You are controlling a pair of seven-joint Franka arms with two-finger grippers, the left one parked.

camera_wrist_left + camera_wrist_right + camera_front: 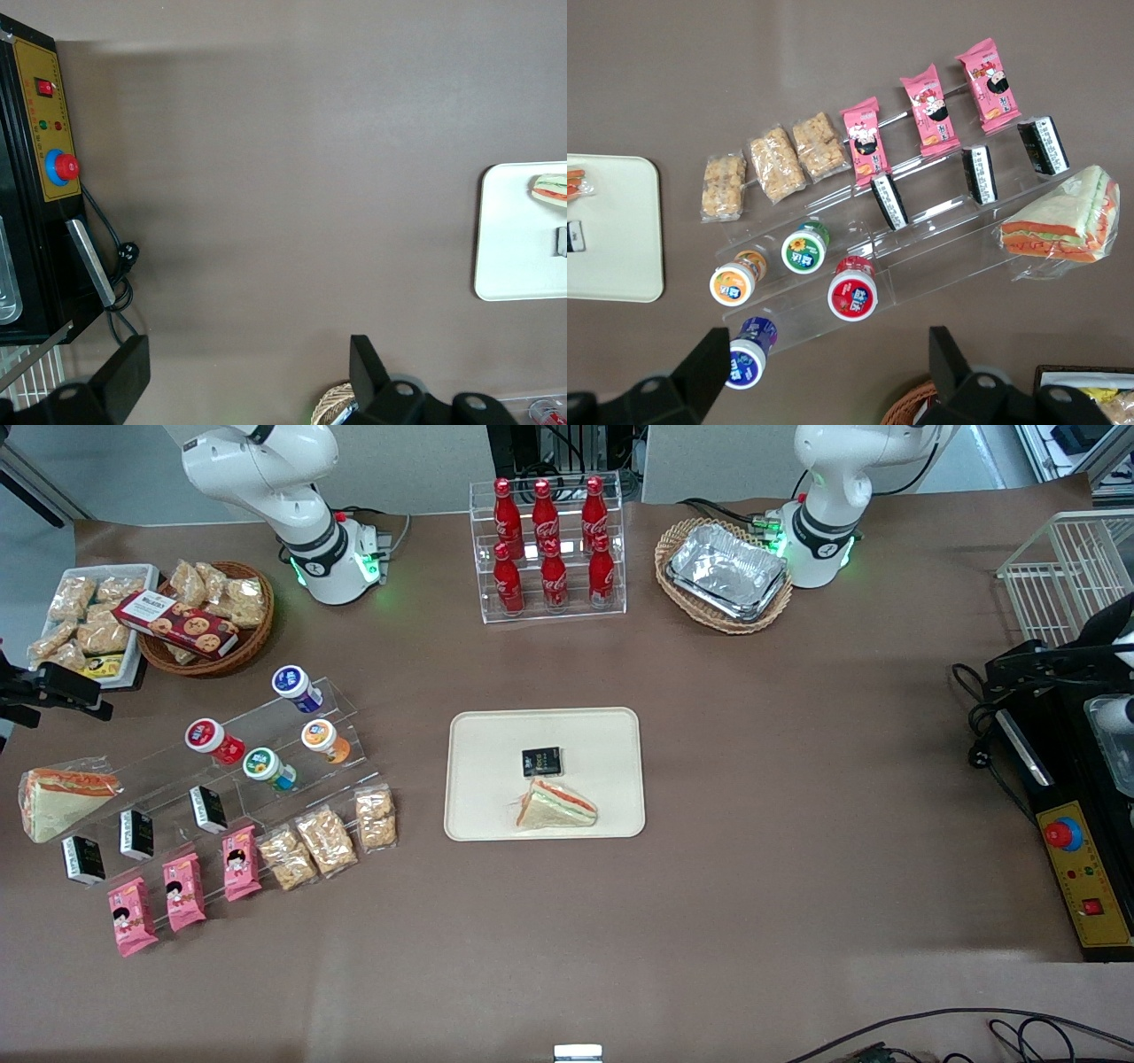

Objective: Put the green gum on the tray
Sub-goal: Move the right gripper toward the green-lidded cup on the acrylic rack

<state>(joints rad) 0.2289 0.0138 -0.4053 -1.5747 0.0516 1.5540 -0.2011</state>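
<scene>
Our claw (819, 372) hangs released above the display steps; we should descend squarely over the green gum (804, 249), avoiding the orange-lidded bottle (735, 281).

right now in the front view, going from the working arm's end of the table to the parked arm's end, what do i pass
wrapped sandwich → red gum → green gum → orange gum → tray → black control box. The open pincer hangs above the working arm's end.
</scene>
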